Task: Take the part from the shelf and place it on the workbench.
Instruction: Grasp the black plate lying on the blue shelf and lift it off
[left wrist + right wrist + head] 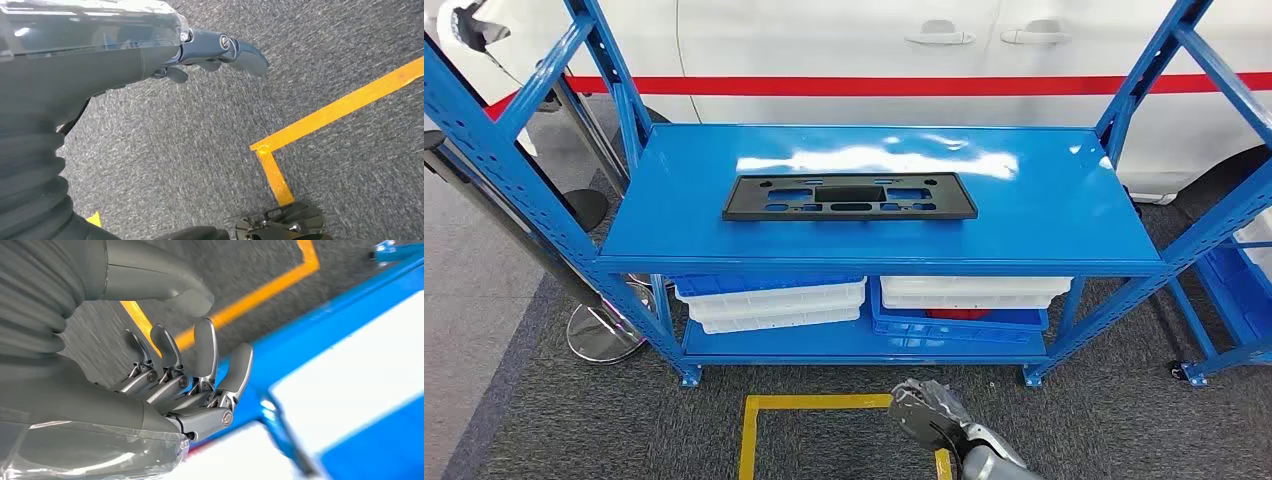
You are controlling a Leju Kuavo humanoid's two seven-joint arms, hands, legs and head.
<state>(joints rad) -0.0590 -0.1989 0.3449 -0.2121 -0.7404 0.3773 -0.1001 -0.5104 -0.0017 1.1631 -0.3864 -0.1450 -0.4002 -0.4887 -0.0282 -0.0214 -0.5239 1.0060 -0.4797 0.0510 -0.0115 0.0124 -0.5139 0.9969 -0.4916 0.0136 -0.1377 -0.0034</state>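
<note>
Grey carpet (544, 400) marked with yellow floor tape (814, 402) runs up to a blue steel shelf (1044, 215), behind which stands a white vehicle (844, 50) with a red stripe along its side. On the shelf's top deck, ahead of and well above the right robot hand (922, 408), lies the part (849, 196): a flat, long black plastic panel, rectangular in outline, pierced by several cut-outs and lying lengthwise along the deck, nearer its left half. The right robot hand hangs low over the carpet just in front of the shelf's lower tier, well apart from the part; in the right wrist view its fingers (206, 347) are bent inward, empty, with the thick thumb (165, 285) standing apart from them. The left robot hand (200, 52) hangs over bare carpet near a corner of the tape; its dark fingers (247, 55) appear loosely extended and hold nothing, though the angle hides much of them, so how wide they stand is hard to judge. Beyond the right robot hand, on the shelf's lower tier, sit white trays (774, 303) stacked with blue crates (954, 325). To the far left of both hands, a round chrome stand base (604, 333) rests on the floor beside the shelf leg.
</note>
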